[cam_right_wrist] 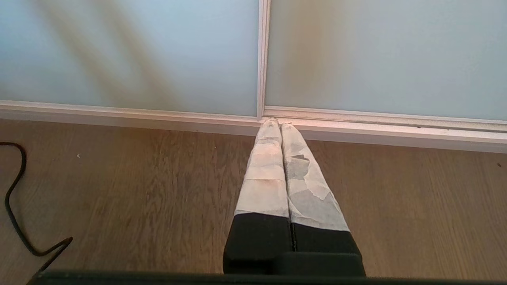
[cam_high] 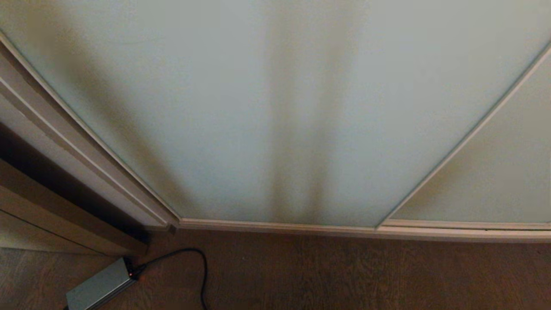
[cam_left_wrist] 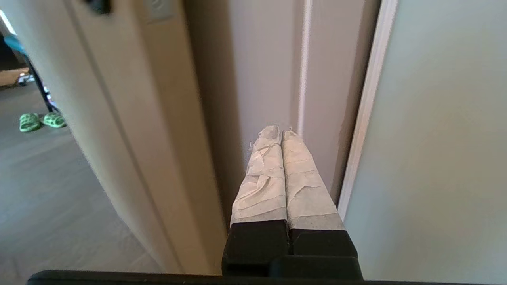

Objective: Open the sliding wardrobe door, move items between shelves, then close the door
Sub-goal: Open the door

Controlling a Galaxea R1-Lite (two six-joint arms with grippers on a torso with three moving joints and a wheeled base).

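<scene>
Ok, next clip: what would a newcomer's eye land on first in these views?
The sliding wardrobe door, a wide frosted blue-green pane crossed by soft shadows, fills the head view and is shut. In the left wrist view the left end effector, tape-wrapped and shut, points at the door's off-white frame edge. A grey power brick with a black cable lies on the wooden floor at lower left.
</scene>
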